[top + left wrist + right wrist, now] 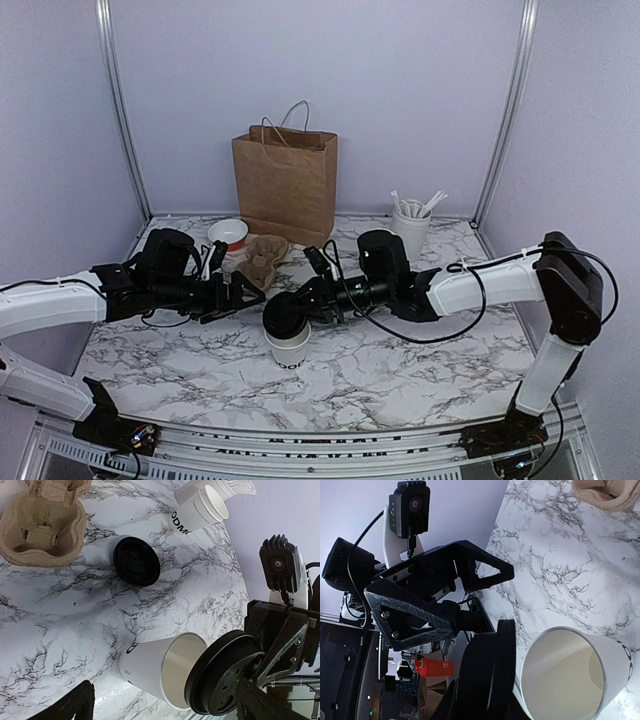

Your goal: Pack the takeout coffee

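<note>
The takeout coffee's white paper cup [291, 347] [150, 667] [570, 677] stands open and upright at the middle of the marble table, dark lettering near its base. Its black lid [284, 316] [225, 672] [490, 670] hangs tilted at the cup's rim, not seated, with my right gripper [305, 300] [485, 702] shut on its edge. To the cup's left, a little apart, my left gripper [236, 291] stands open with nothing between its fingers; one of its fingertips [70, 705] shows in the left wrist view.
A brown paper bag [286, 185] stands at the back. In front of it lie the pulp carrier [263, 256] [42, 522] and a red bowl with white inside [230, 234]. A stirrer cup [412, 228] stands back right, with another lettered cup [200, 510] and a loose black lid [136, 561] nearby.
</note>
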Controlling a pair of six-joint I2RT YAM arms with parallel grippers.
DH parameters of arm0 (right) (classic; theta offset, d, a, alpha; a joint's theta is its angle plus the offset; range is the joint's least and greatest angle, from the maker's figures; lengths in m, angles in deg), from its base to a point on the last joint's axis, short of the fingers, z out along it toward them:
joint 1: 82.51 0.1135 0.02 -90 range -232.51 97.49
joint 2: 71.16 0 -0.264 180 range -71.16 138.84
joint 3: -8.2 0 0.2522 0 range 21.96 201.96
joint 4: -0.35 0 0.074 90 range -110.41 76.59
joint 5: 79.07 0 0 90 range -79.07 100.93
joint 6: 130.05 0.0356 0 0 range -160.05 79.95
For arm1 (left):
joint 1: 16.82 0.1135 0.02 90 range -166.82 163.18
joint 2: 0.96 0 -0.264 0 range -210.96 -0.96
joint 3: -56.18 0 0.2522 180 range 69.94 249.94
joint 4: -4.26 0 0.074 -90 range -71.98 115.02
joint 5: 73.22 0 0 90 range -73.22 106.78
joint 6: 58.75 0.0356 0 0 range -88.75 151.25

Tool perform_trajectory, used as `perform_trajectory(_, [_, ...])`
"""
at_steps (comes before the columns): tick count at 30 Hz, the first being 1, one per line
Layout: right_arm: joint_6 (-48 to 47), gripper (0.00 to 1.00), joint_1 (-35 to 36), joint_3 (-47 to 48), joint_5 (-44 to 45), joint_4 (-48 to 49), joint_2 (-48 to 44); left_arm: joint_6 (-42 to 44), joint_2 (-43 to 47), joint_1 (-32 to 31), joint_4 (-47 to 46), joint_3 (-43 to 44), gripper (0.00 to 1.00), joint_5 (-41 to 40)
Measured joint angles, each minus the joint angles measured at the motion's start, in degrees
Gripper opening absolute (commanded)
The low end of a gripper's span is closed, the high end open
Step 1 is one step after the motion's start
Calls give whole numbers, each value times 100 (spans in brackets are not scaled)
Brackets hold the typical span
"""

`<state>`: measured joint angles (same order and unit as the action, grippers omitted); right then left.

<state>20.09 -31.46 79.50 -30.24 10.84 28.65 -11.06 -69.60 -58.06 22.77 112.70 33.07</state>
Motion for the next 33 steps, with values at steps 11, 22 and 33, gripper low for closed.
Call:
perform_trajectory(11, [79, 16, 0, -7, -79, 118, 229, -17, -81, 0, -2, 0, 99, 118])
perform_trajectory(22, [190, 16, 0, -48, -138, 330, 382, -17, -175, 0, -26, -181, 99, 173])
perform_trajectory(33, [483, 17, 0, -205, -216, 750, 428, -17, -201, 0, -28, -181, 99, 195])
